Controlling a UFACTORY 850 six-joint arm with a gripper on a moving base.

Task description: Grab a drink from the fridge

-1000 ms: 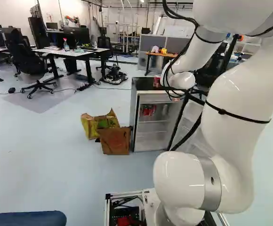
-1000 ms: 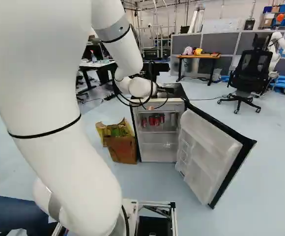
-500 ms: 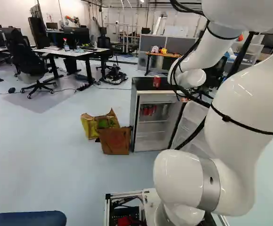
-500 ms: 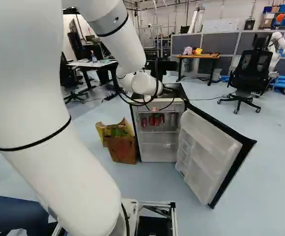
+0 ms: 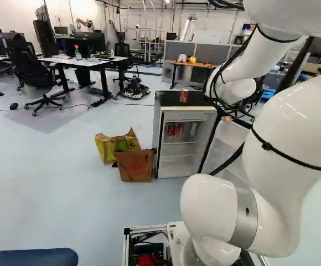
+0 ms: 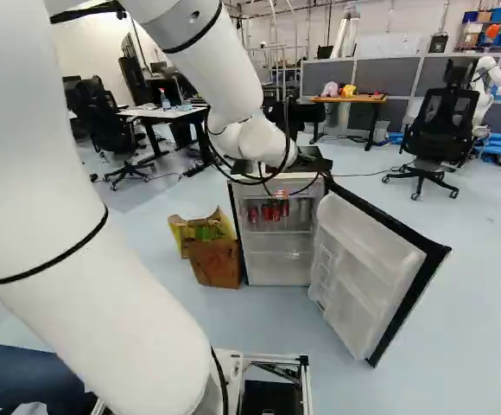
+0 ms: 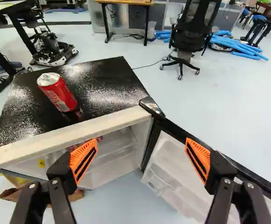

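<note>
Plainly, the fingers stand wide apart, their orange pads facing each other across open space. Seen along the wrist, one finger is in front of the open fridge and the other over the inner side of its open door. Whether either one touches the door, I cannot tell.

A red can stands upright on the black surface of the fridge top, ahead of the fingers and near the fridge's front edge. More red cans are side by side on the upper shelf inside. A brown paper bag stands beside the fridge, in front of a yellow bag. Farther back are a wooden desk, a black office chair, blue tubes and, at the right of the right base view, another robot. White desks fill the far left of the left base view.

The white arm covers part of the door in the left base view and part of the fridge top in the right. In the wrist view the inside cans are mostly hidden behind the fridge's front edge and a finger.
</note>
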